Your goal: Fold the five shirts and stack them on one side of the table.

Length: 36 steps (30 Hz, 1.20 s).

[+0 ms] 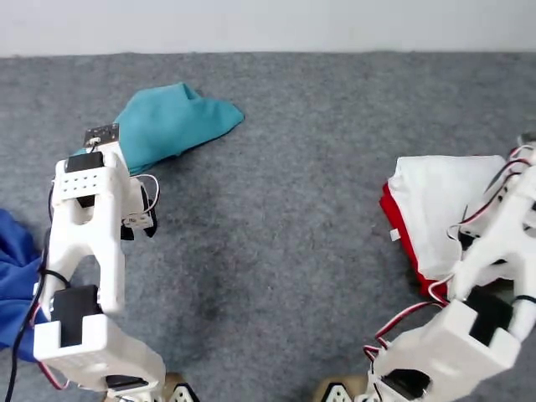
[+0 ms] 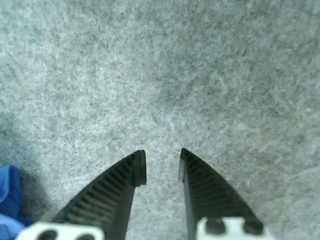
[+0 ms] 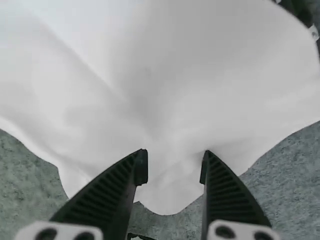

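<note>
A teal shirt (image 1: 172, 126) is seen far left on the mottled grey carpet (image 1: 293, 209), and a deep blue shirt (image 1: 15, 268) at the near left edge. At the right, a plain white shirt (image 1: 444, 209) is laid over a red shirt (image 1: 400, 230). The arms (image 1: 84, 243) are white, the ribbed fingers (image 2: 125, 185) black.

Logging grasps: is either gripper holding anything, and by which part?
Nothing held. Left gripper open over grey carpet; right gripper open above the white cloth shirt.

One teal shirt (image 1: 172, 121), one blue shirt (image 1: 12, 276) beside left tool (image 2: 162, 167), one white shirt (image 1: 444, 205) under right tool (image 3: 172, 167), one red shirt (image 1: 389, 213)
</note>
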{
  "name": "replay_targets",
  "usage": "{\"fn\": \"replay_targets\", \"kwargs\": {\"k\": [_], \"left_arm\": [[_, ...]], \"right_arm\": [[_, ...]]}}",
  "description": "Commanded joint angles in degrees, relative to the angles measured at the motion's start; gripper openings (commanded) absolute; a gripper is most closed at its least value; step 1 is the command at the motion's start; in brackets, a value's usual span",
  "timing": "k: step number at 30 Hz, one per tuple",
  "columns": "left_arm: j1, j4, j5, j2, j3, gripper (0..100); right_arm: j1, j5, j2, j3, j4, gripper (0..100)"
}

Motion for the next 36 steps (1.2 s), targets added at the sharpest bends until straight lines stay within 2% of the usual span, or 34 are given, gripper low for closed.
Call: {"fn": "replay_targets", "kwargs": {"k": [1,8,13,19,26,30,36], "left_arm": [[-0.44,0.44,0.18,-2.64,-0.22,12],[-0.44,0.44,0.18,-2.55,-0.22,12],[-0.44,0.44,0.18,-2.20,-0.22,12],[-0.44,1.05,0.18,-2.73,-0.66,12],[-0.79,6.51,0.09,-2.73,-5.76,12],[-6.95,10.64,0.44,-2.73,-12.70,12],[-26.20,17.05,0.26,-2.64,-23.69,12]], "right_arm": [[0.57,0.53,-0.48,2.02,-0.75,17.7],[3.65,0.70,-0.57,7.12,-3.56,17.8],[4.62,0.79,-2.86,5.98,-0.48,17.9],[3.03,4.66,-14.55,-1.58,7.69,17.9],[0.04,6.15,-30.64,-3.25,6.90,18.0],[-3.12,6.24,-36.44,-3.25,6.11,18.0],[-10.07,6.24,-39.87,-3.25,6.20,18.0]]}}
